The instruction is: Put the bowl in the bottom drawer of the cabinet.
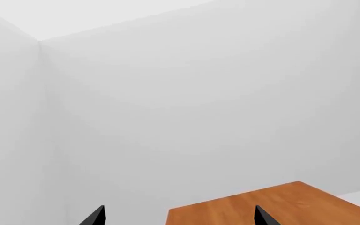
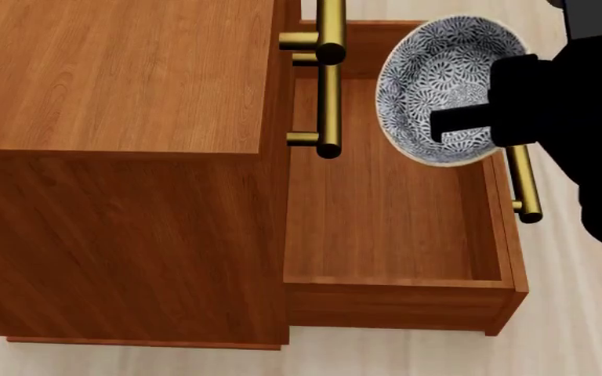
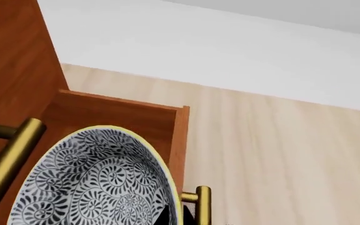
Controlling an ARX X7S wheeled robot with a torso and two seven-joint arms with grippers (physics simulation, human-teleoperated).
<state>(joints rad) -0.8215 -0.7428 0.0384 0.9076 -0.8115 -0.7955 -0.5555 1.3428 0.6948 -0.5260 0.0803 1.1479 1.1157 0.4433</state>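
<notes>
The bowl (image 2: 426, 78), blue-grey speckled with a yellowish rim, hangs tilted on its side above the far part of the open bottom drawer (image 2: 385, 219). My right gripper (image 2: 460, 124) is shut on its rim, with one black finger inside the bowl. In the right wrist view the bowl (image 3: 92, 183) fills the lower left, and the gripper (image 3: 174, 216) pinches its rim over the drawer's wall (image 3: 123, 117). The cabinet (image 2: 113, 78) stands to the left. My left gripper (image 1: 180, 218) is open with nothing in it, looking past a corner of the cabinet's top (image 1: 273, 204).
Brass bar handles of the upper drawers (image 2: 328, 78) jut out over the open drawer's left side. The bottom drawer's own handle (image 2: 526, 188) runs along its right front, under my right arm. Pale wood floor (image 3: 280, 154) and white walls (image 1: 198, 93) surround the cabinet.
</notes>
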